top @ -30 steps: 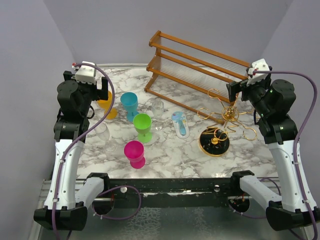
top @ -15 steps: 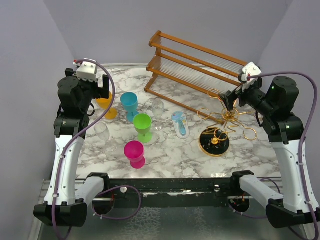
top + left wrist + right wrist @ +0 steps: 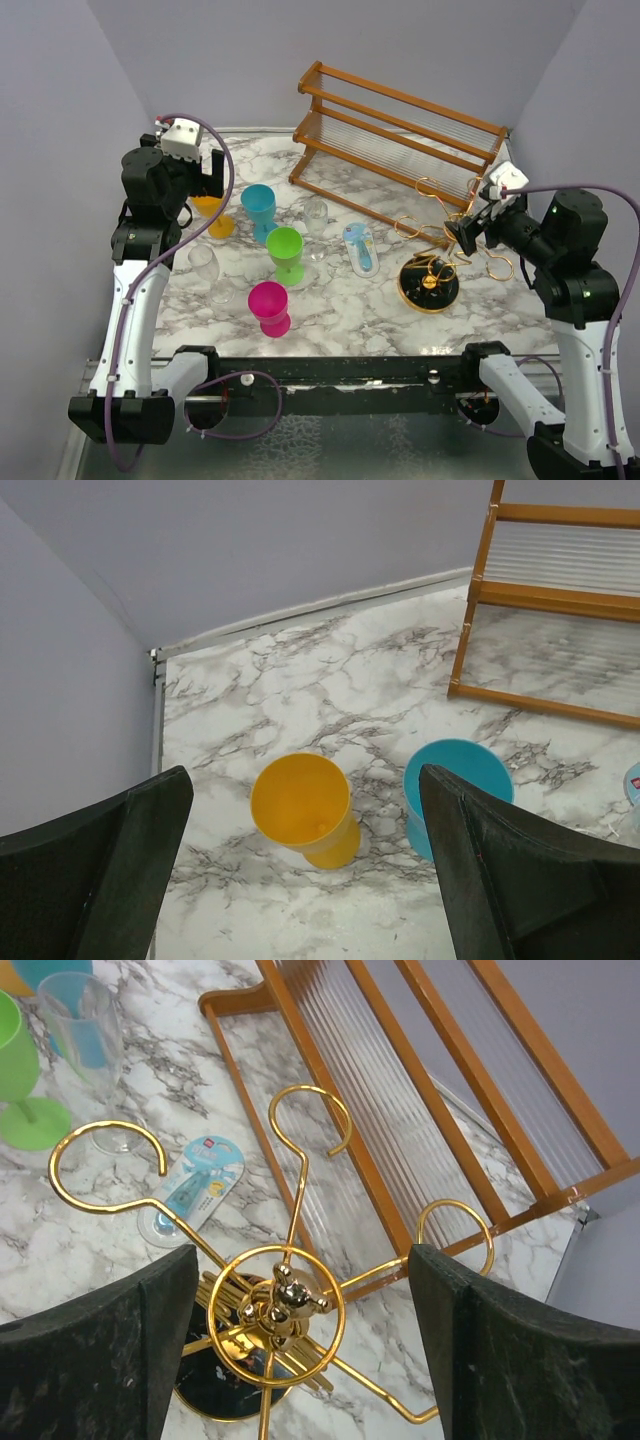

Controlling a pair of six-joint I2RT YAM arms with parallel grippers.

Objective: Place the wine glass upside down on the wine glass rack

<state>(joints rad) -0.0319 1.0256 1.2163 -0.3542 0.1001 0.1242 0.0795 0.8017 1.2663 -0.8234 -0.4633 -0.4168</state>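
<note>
Gaping empty, right gripper (image 3: 303, 1355) flanks wine glass rack (image 3: 277, 1302).

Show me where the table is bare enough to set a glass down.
Bare table lies along the near edge between the pink goblet and the wine glass rack, and at the back left between the yellow cup and the wooden shelf. Crowded: the cups clustered around the green goblet.

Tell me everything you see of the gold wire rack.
The wine glass rack is shiny gold wire: curled hook arms radiate from a central post topped by a small bear figure, above a round black base. It stands upright on the marble table, no glass hanging, right gripper open around its top.
</note>
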